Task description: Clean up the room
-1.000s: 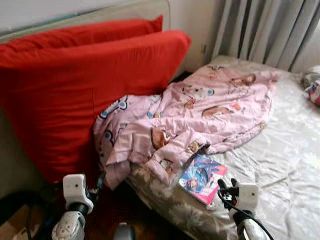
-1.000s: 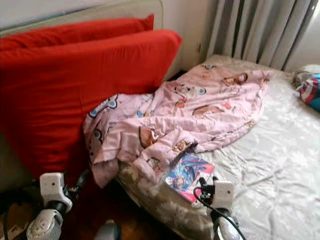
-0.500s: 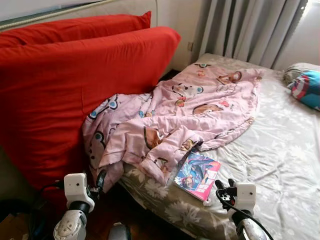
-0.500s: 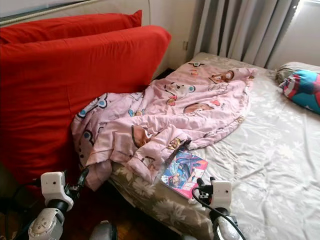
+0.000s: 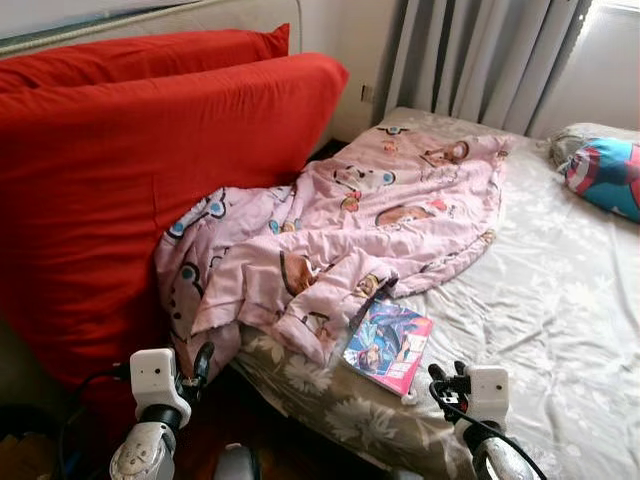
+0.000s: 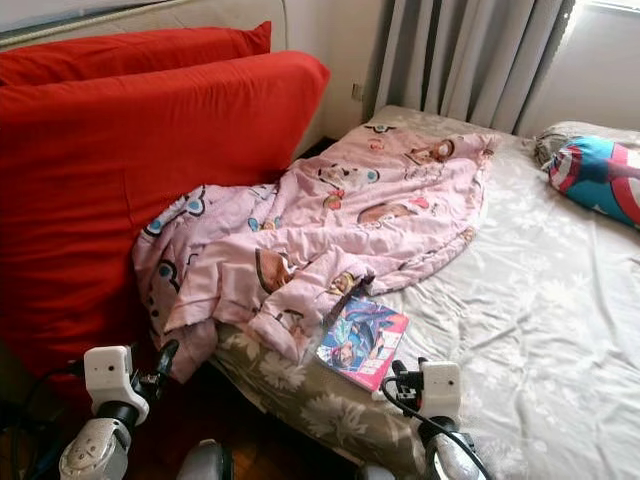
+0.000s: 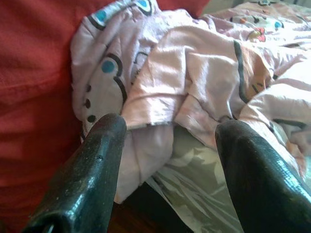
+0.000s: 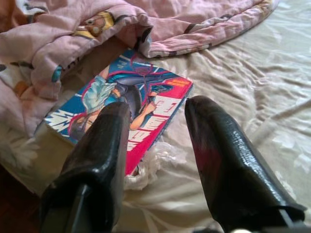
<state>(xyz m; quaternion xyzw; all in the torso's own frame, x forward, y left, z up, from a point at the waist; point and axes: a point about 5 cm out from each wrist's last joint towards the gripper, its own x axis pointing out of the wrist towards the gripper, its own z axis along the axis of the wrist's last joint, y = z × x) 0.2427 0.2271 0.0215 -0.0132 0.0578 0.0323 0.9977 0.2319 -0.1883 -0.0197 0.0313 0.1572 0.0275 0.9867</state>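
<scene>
Pink, cartoon-printed and rumpled, the blanket [image 5: 340, 240] sprawls from the red cushions [image 5: 150, 170] across the bed [image 5: 560, 330], one corner spilling over the mattress edge; it looks dropped rather than spread, which is likely why it and the book [image 5: 388, 346] count as the clutter to clear.

Both arms are held low and forward at the bed's near edge, apparently poised to reach in. The right gripper [image 8: 155, 145] has its jaws spread with nothing between them; the book lies flat on the sheet just ahead of the jaws, its near edge crossed by the tip of one of them, and a small crumpled scrap of white material [image 8: 153, 162] sits between the jaws against the book's near corner. The left gripper [image 7: 170, 160] also has its jaws spread wide and empty; the blanket's hanging corner is straight ahead between them, close but apart.

Beyond the book's far edge the blanket's fold overlaps it, so part of the cover is hidden. What the white scrap is I cannot tell, perhaps tissue or plastic. A blue and red pillow [image 6: 600, 180] at the far side of the bed is cut off by the frame, and the floor under the bed's edge is too dark to read.
</scene>
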